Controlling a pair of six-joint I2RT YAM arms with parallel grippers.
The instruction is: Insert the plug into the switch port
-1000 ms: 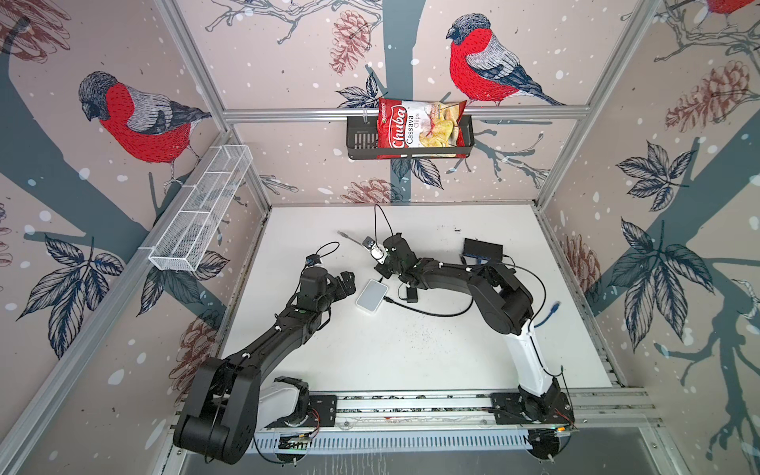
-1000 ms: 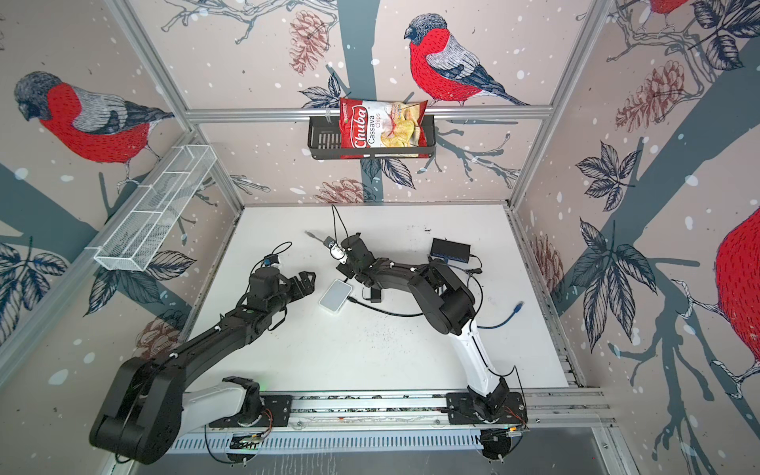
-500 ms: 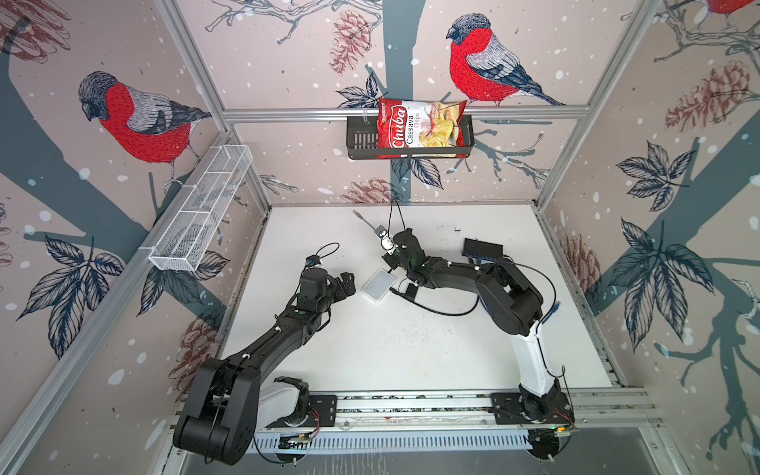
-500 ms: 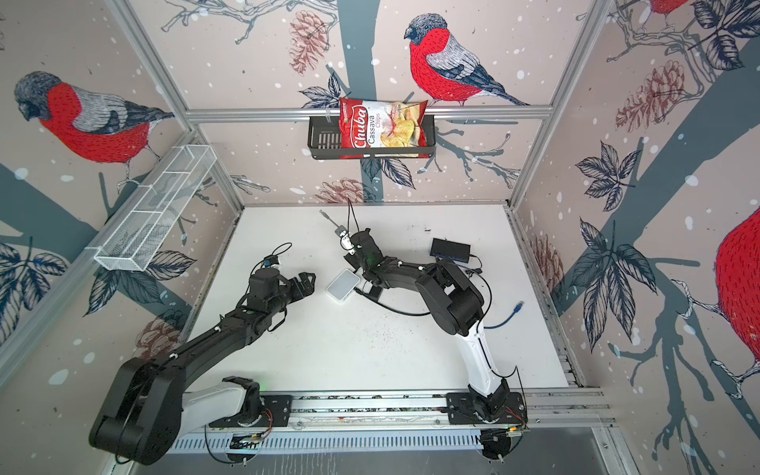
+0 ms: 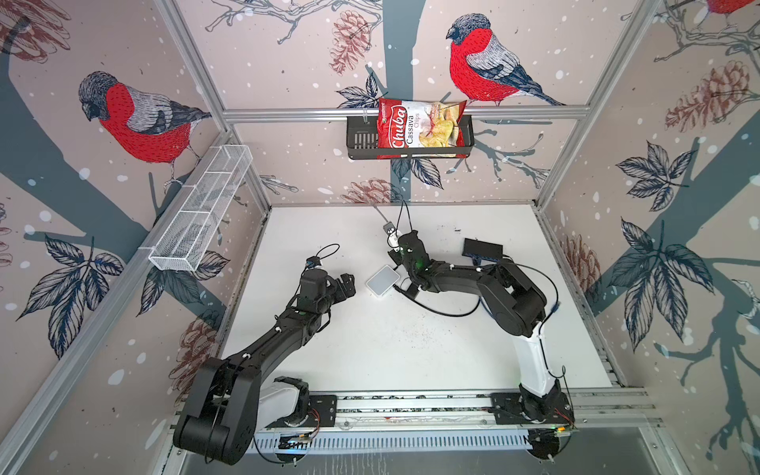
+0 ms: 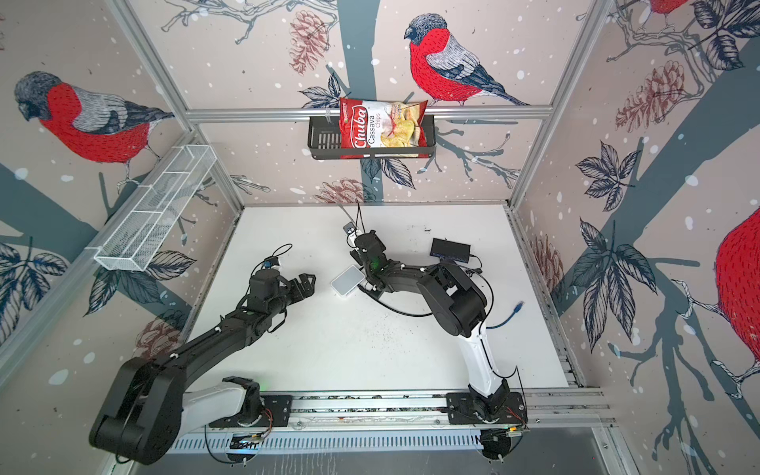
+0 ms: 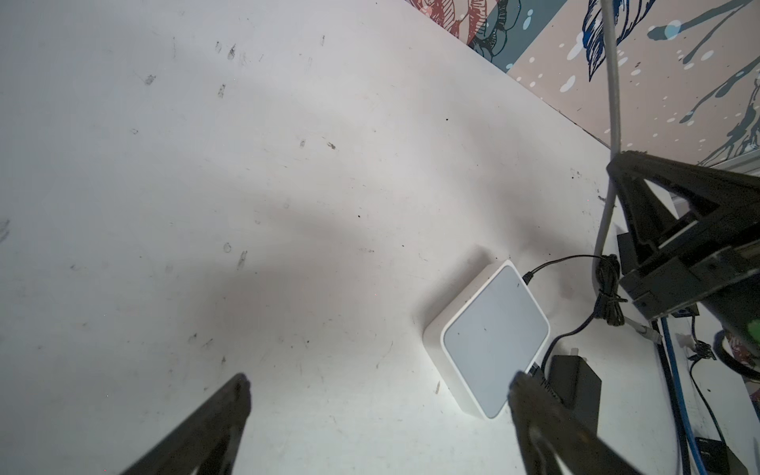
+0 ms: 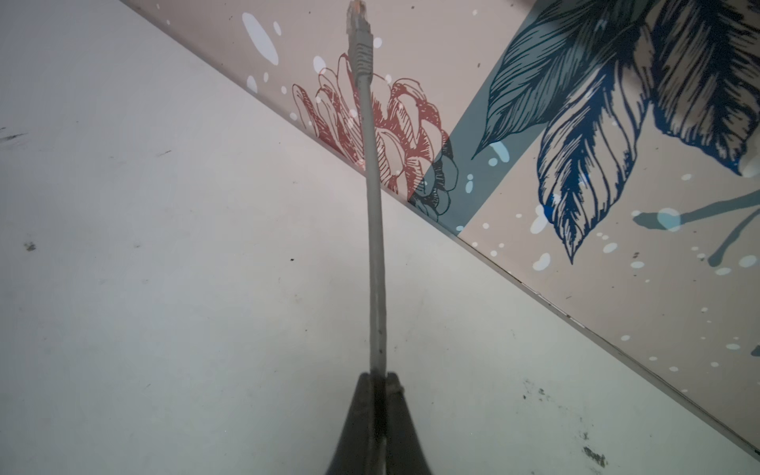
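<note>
The switch (image 5: 383, 280) (image 6: 348, 279) (image 7: 493, 333) is a small white box lying flat mid-table with a thin black lead in its far side; its ports do not show. My right gripper (image 5: 390, 230) (image 6: 351, 230) (image 8: 378, 376) is shut on a grey cable (image 8: 376, 246), raised behind the switch and pointing at the back wall. The plug (image 8: 358, 33) (image 5: 376, 207) sticks out in the air well beyond the fingertips. My left gripper (image 5: 351, 286) (image 6: 310, 283) (image 7: 382, 378) is open just left of the switch, not touching it, nothing between its fingers.
A black box (image 5: 482, 248) with a blue cable (image 6: 510, 314) lies back right. A black power adapter (image 7: 573, 382) and coiled black lead sit against the switch's right side. On the walls hang a chips bag in a black basket (image 5: 419, 129) and a white wire shelf (image 5: 201, 209).
My right gripper has swung up and back toward the rear wall with the grey cable. The white switch has slid a little to the right and back. The left arm has stayed still.
</note>
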